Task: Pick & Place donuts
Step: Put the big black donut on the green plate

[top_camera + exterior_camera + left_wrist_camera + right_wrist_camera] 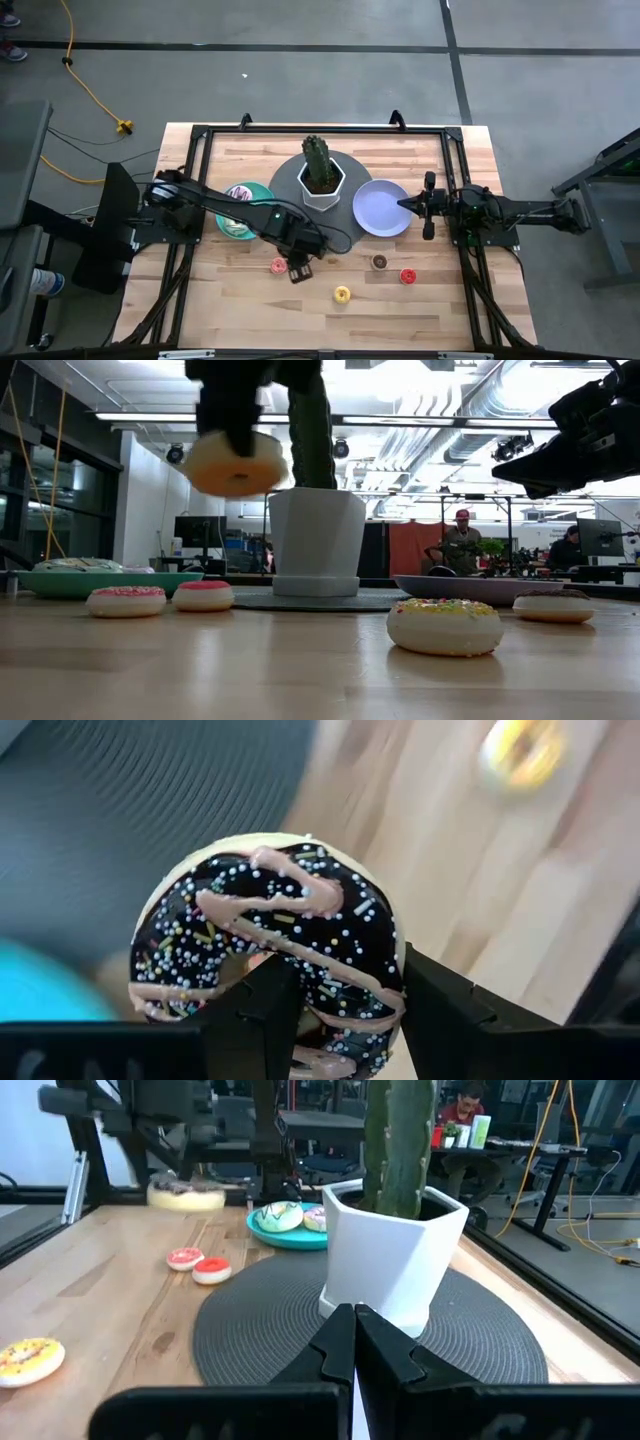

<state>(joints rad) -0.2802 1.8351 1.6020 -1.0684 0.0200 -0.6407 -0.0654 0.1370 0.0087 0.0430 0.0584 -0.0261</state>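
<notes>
My left gripper hangs over the table's middle, shut on a chocolate-iced donut with pink drizzle and sprinkles, which shows lifted in the low view. A teal plate holds a mint-green donut and a pink one. A lavender plate lies right of the cactus pot. Small donuts rest flat on the wood: a pinkish-red one, yellow, brown and red. My right gripper is shut and waits at the lavender plate's right edge. My left gripper pinches one side of the chocolate donut's ring. One finger stands at the hole and the other finger outside the rim. The fingers come from above, pointing down. The donut is lifted clear of the table, nearly level with a slight tilt.
A cactus in a white pot stands on a round dark mat at the table's far middle. A black frame runs along the table's edges. Bare wood lies toward the near edge.
</notes>
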